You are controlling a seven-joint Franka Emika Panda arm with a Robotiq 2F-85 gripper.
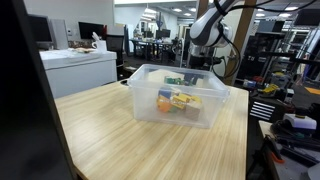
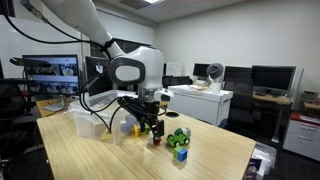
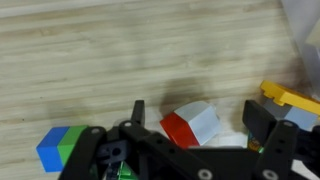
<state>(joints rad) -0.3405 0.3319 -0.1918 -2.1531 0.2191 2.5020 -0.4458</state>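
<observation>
The claw [image 3: 194, 104] hangs low over the table [image 3: 90, 50] with its jaws spread wide and nothing held. Straight below, in the gap between the two fingers [image 3: 136, 112], lies a red and grey block [image 3: 190, 128], touching neither finger. It sits skewed, with its corners turned toward the jaws rather than its flat sides.

It looks like a small plastic toy brick, so probably light, stiff and smooth, and not fragile. Pinched across the corners it would likely twist or skid on the wood. The two flat opposite faces are the better hold, once the claw is turned to square up with them.

Just outside one finger lies a blue and green block [image 3: 60, 148], and just outside the other is a yellow piece [image 3: 290, 97]. Both are near enough to be nudged.

Close beside the claw stands a clear bin [image 1: 145, 100] with more coloured toys inside. Beyond the table's far edge are desks with monitors [image 2: 265, 78].
</observation>
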